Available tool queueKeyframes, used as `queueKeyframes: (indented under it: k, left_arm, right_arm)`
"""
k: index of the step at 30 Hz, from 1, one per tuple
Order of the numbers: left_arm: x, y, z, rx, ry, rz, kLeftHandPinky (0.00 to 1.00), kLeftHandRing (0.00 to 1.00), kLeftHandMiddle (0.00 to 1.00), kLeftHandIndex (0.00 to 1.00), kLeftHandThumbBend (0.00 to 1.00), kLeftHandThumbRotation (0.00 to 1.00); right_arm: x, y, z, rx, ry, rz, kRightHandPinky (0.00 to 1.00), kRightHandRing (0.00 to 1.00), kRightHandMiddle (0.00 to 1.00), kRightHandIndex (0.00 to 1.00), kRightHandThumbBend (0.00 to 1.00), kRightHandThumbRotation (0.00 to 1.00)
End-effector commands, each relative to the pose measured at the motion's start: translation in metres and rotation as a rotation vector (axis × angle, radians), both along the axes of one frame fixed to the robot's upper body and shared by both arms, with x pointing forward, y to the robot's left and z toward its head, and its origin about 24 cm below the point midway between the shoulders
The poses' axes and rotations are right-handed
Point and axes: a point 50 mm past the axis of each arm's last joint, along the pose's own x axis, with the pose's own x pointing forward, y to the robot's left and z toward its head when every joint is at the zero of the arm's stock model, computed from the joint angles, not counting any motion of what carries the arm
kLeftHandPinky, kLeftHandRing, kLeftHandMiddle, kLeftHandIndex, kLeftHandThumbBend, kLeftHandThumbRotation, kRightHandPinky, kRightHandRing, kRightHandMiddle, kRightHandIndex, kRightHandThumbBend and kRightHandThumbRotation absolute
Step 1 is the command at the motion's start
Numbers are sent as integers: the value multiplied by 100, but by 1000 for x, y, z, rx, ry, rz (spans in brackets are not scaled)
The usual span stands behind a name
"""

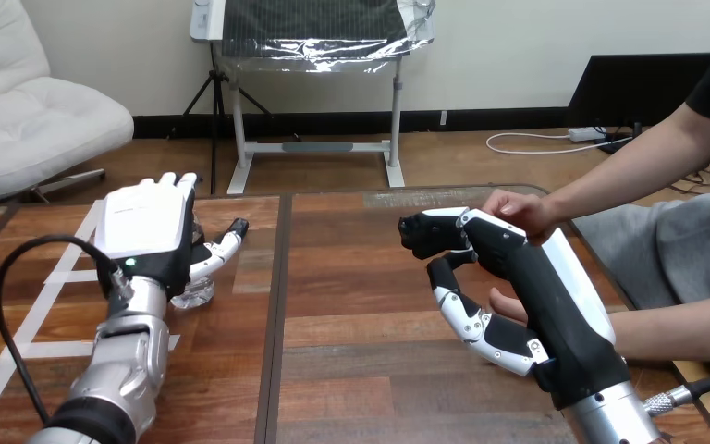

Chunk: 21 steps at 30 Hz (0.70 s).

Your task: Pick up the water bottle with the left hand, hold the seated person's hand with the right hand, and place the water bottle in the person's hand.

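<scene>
Two robot hands are over the wooden table (361, 351), well apart, one at each side of its dark middle seam. The left hand (148, 222) is at the view's left, its white back shell facing the camera, above its silver forearm (129, 361). Its fingers (174, 182) are straight and close together, pointing away from the robot. Its thumb (222, 248) sticks out to the right, also straight, and the hand is clamped on nothing.

The clear plastic water bottle (194, 294) is on the table just under the lower right edge of this hand, below the thumb. Most of it is hidden behind the hand, so I cannot tell whether it stands or lies, or whether the palm touches it. Strips of white tape (37, 350) run over the table at the left, beside the forearm.

The right hand (527, 277) is at the view's right, turned on its side with its white shell facing up and to the right. The person's arms come in from the right edge. The person's upper hand (518, 211) rests on top of the right hand, touching it near the knuckles. The person's lower hand (507, 303) is mostly hidden behind the right hand — just a small part peeks out by the palm. Whether the right hand is closed on it cannot be told. The water bottle is well apart from both of the person's hands.
</scene>
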Motion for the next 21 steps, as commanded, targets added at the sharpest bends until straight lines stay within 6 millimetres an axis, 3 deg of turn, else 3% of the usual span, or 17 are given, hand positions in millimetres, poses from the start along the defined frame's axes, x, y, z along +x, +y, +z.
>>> queueKeyframes:
  k: [1,21]
  left_arm:
    - [1,-4,4,0,-39,-26,88,90,91,89,49,100]
    - [-12,-5,-8,-22,-43,-33,87,89,90,88,50,100]
  right_arm:
    - [11,2,18,11,-88,23,60,67,69,69,16,0]
    - [11,1,19,11,-82,21,57,66,68,68,16,0]
